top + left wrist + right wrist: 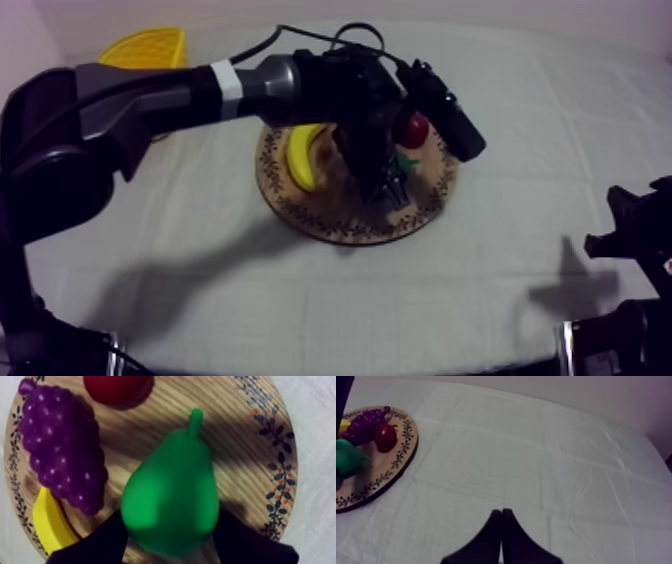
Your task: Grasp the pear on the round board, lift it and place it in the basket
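Note:
The green pear (172, 501) lies on the round wooden board (240, 451), stem towards the small red fruit (117, 388). My left gripper (170, 526) is closed round the pear's wide end, one black finger pressed to each side. From above, the left arm reaches in from the upper left and its gripper (388, 190) points down onto the board (300, 215), with a bit of the pear (406, 160) showing beside it. The yellow basket (145, 48) stands at the far left corner. My right gripper (501, 511) hovers over bare cloth, its fingers together in a narrow wedge.
Also on the board are purple grapes (60, 441), a banana (305, 155) and the small red fruit (415, 130). The right gripper (630, 240) sits low at the table's right side. Open cloth lies between the board and the basket.

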